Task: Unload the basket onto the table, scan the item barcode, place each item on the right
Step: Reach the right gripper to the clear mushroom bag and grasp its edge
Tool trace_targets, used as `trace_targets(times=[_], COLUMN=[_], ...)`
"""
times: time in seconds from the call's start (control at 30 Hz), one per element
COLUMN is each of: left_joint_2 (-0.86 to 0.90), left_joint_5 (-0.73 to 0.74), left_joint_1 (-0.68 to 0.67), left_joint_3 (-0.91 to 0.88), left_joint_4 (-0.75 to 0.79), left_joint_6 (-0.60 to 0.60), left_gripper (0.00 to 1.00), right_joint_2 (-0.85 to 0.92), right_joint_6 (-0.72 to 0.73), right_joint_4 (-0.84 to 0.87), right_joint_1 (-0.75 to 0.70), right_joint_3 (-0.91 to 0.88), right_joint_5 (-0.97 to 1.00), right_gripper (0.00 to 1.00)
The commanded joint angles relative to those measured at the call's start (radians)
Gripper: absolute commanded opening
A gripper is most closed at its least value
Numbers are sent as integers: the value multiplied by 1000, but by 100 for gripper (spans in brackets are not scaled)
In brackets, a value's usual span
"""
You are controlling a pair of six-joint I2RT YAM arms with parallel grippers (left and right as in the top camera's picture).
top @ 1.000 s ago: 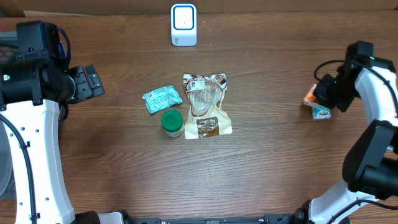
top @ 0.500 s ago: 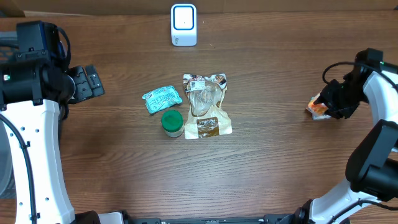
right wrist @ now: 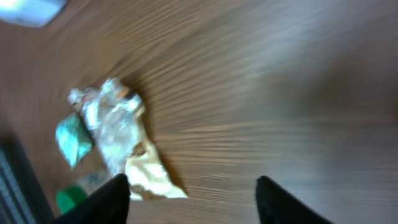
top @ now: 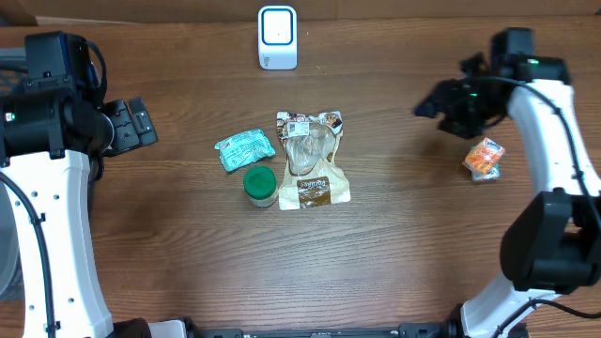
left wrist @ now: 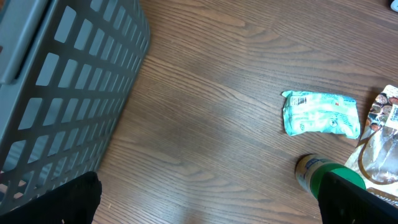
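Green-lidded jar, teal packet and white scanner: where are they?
Green-lidded jar [top: 260, 182], overhead view, on its lid.
Teal packet [top: 244, 148], overhead view, its middle.
White scanner [top: 278, 37], overhead view, its front face.

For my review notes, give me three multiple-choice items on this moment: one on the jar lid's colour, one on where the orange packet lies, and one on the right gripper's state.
1. What colour is the lid of the jar?
A. red
B. green
C. white

2. Where does the orange packet lie?
A. stacked on the jar
B. at the left edge of the table
C. alone on the right side of the table

3. How is the right gripper?
A. shut on the orange packet
B. open, with nothing between its fingers
C. shut on the jar

Answers: B, the overhead view shows a green lid; C, it sits apart, far right of the jar; B, the right wrist view shows nothing held between the spread fingers.
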Motion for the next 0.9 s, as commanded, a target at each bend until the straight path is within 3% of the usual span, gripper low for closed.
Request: trace_targets(times=[0.0,0.17,0.53,0.87], left_joint_2=[2,2,2,2], left_joint_5=[-9,-9,-9,-9], left_joint_1=[3,3,3,3], left_joint_3=[2,3,2,2], left_joint_4=[0,0,0,0], left_joint_6=[-14,-14,-14,-14], left_gripper=[100,100,100,100], right_joint_2=[-19,-16,-15,35], right_joint_6=[-24,28,163,322], right_joint_4=[46,158,419,618], right_joint_1=[105,226,385,497], right_joint_3=[-40,-127,-381,-458], right_joint_5=[-41,-40,-38,-10], right_gripper=[68,83,84,81])
